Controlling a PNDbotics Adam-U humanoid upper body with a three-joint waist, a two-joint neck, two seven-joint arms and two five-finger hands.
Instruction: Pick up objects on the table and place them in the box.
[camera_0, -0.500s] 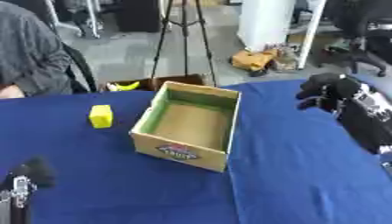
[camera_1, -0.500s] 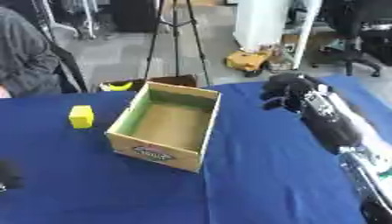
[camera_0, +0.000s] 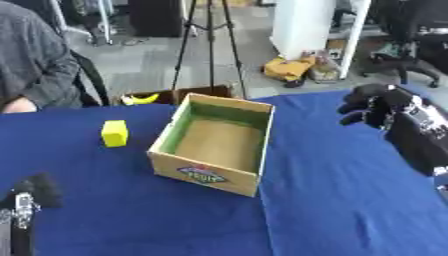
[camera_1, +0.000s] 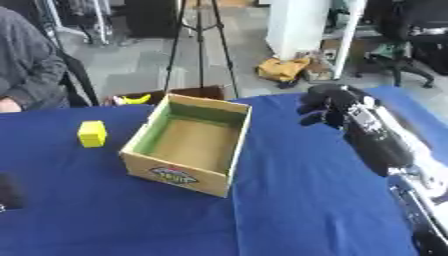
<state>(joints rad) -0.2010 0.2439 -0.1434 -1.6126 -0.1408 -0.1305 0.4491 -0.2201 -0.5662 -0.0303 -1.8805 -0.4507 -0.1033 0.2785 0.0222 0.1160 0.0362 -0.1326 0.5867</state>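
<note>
The cardboard box (camera_0: 213, 146) sat empty; the yellow block (camera_0: 114, 133) waited on the blue tabletop (camera_0: 332, 200) (untouched), while the right hand (camera_1: 322, 103) hovered curled, holding nothing.

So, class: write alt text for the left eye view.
An open cardboard box sits empty on a blue table, a yellow block to its left. The robot's right hand, curled, hangs right of the box.
</note>
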